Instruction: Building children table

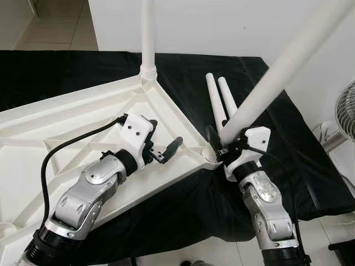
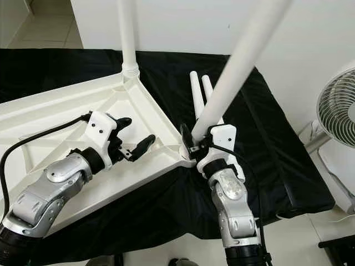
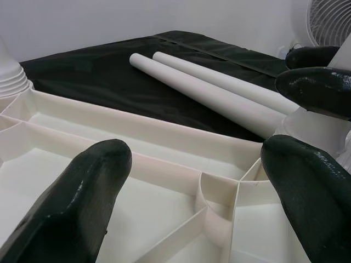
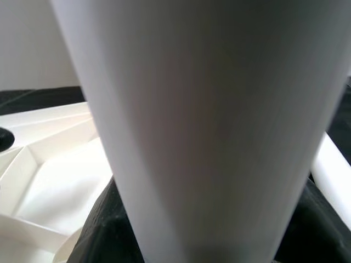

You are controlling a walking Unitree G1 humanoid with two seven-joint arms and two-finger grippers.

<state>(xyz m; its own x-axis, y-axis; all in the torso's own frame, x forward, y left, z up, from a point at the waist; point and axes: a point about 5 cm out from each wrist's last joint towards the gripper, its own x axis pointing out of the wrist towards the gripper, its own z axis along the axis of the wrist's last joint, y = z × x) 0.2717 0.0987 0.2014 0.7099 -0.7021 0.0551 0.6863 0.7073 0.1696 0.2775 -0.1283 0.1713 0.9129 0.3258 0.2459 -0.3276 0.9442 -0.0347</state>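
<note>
Right gripper (image 1: 217, 145) clamps white leg (image 1: 272, 83) at tabletop (image 1: 66, 127) corner edge.

leg in my right fingers (image 1: 224, 145): top cut off by frame edge | upright leg (image 1: 147, 39): top cut off | fan (image 1: 346, 111): partly out of frame | tabletop (image 1: 66, 127): left side cropped

The upturned tabletop (image 1: 66, 133) lies on the cloth (image 1: 288, 149) at the left. 1 leg (image 1: 147, 39) stands in its far corner. 2 loose legs (image 1: 221, 102) lie side by side on the cloth just right of it. Another leg (image 1: 277, 75) rises tilted from the near right corner. A fan (image 2: 338, 108) stands right of the cloth.
</note>
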